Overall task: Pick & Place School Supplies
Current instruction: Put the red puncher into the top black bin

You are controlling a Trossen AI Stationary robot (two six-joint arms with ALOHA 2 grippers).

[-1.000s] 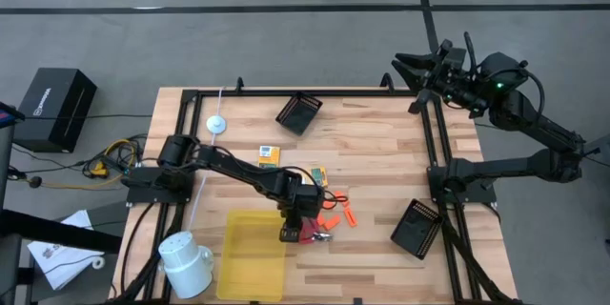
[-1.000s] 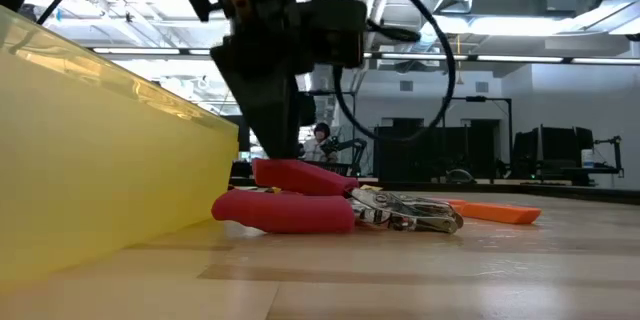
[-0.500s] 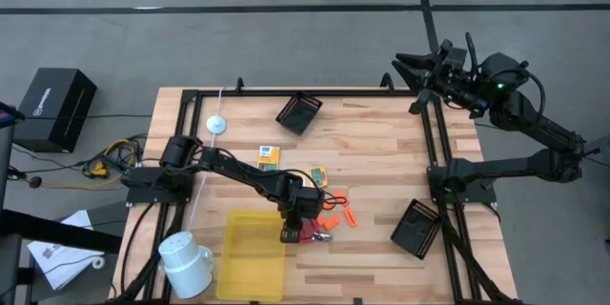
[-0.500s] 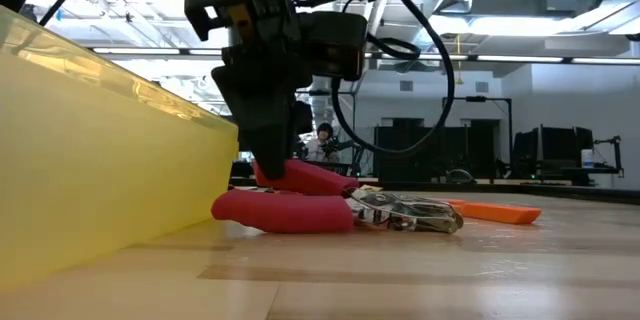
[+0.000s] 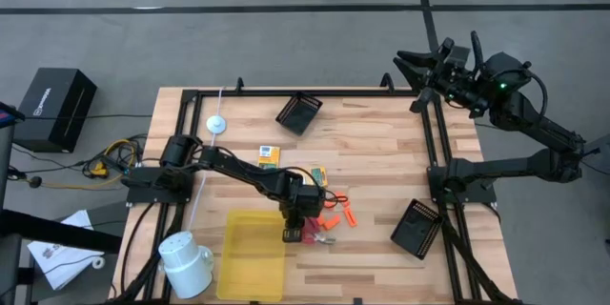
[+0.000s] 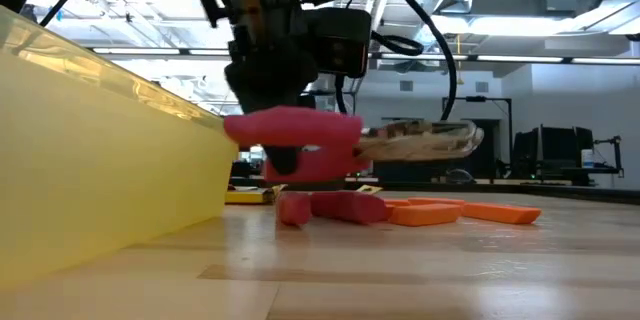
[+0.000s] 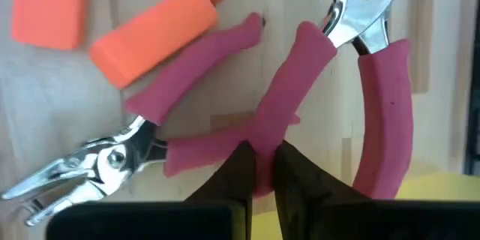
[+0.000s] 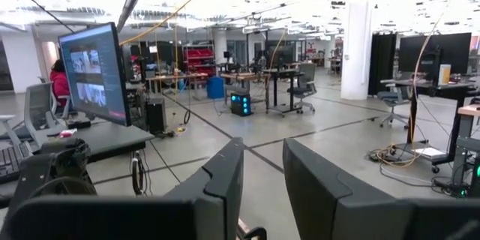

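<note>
My left gripper [image 5: 293, 233] is shut on a pair of pink-handled pliers [image 6: 300, 128], held above the table just right of the yellow tray [image 5: 253, 253]. A second pink-handled pair [image 6: 335, 206] lies flat on the table below it; it also shows in the left wrist view [image 7: 187, 82]. Several stubby orange pieces [image 5: 334, 217] lie to the right. Two yellow-and-green packets [image 5: 269, 155] [image 5: 319, 176] lie farther back. My right gripper [image 5: 419, 62] is open and empty, raised beyond the table's far right corner. My left gripper pinches one pink handle [image 7: 279, 112] of the pliers between its two fingers [image 7: 240, 166], about midway along the handle. The fingers point down from above and lie across it. The pliers hang roughly level and clear of the table, metal jaws [image 6: 430, 138] toward the right.
A white mug [image 5: 186, 262] stands left of the yellow tray. A small white disc [image 5: 217, 125] lies at the far left. Black trays sit at the far middle [image 5: 298, 112] and the near right [image 5: 416, 229]. Bare wood lies between them.
My left gripper went down onto the pink-handled pliers, then rose with one pair. That pair is now lifted clear and roughly level. The other pair has stayed on the table.
</note>
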